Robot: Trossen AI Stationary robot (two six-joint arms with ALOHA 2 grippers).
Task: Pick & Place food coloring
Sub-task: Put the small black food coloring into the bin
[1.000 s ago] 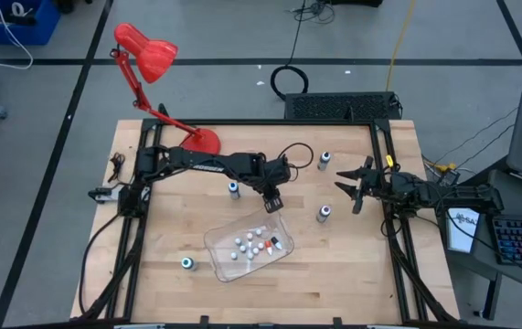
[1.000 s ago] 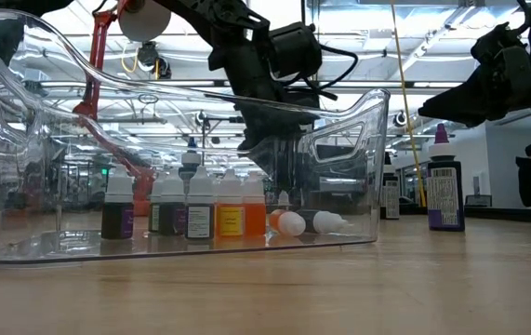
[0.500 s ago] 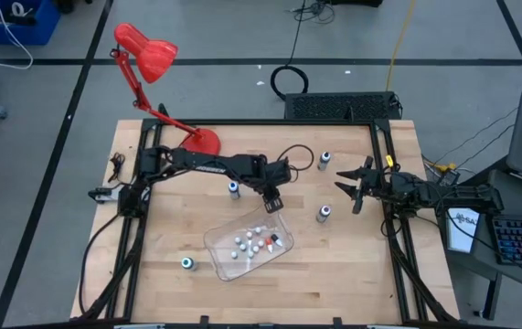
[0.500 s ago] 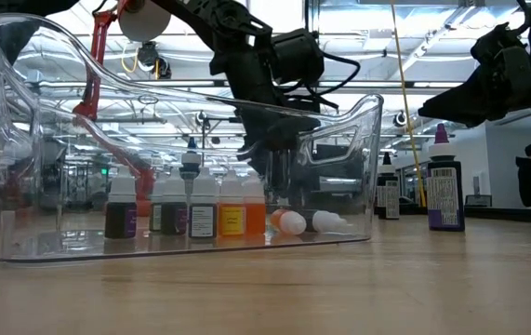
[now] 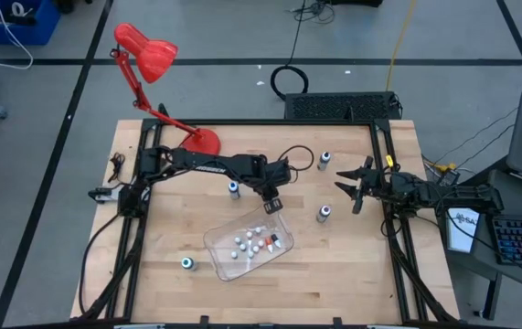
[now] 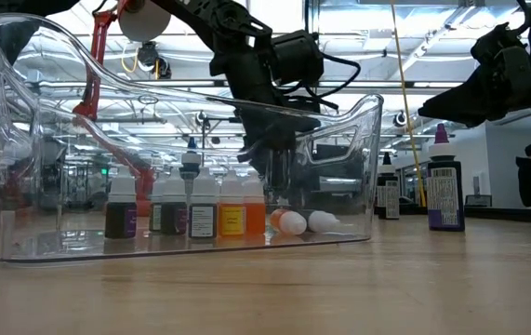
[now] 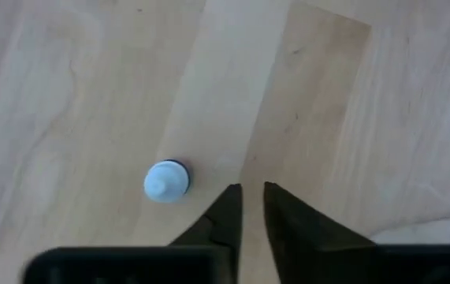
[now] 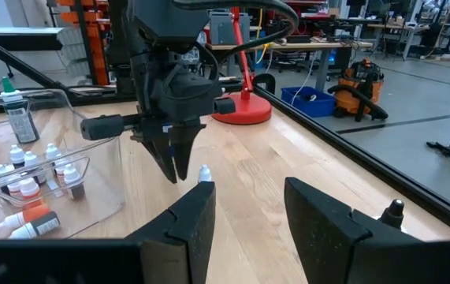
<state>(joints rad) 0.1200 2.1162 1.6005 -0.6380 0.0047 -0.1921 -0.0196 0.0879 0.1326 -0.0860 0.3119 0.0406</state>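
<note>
Food coloring bottles stand on their bases and lie inside a clear tray [image 5: 215, 239] at the table's middle; the low view shows a standing row [image 6: 200, 212] and two lying ones [image 6: 304, 221]. Loose bottles stand on the wood [image 5: 233, 189], [image 5: 323, 214], [image 5: 324, 160], [image 5: 187, 264]. My left gripper [image 5: 272, 203] hangs pointing down just past the tray's far right corner, shut with nothing between its fingers [image 7: 251, 193]; a white-capped bottle [image 7: 165, 180] stands beside it. My right gripper [image 5: 347, 183] waits open at the right [image 8: 248, 209].
A red desk lamp [image 5: 146, 50] stands with its base [image 5: 204, 140] at the table's far left. A purple bottle [image 6: 444, 181] stands right of the tray in the low view. Bare wood lies along the near edge and right of the tray.
In the low view the clear tray has shifted a little, and the lying white-capped bottle at its right end has settled closer to its neighbour. Both arms have kept their places.
</note>
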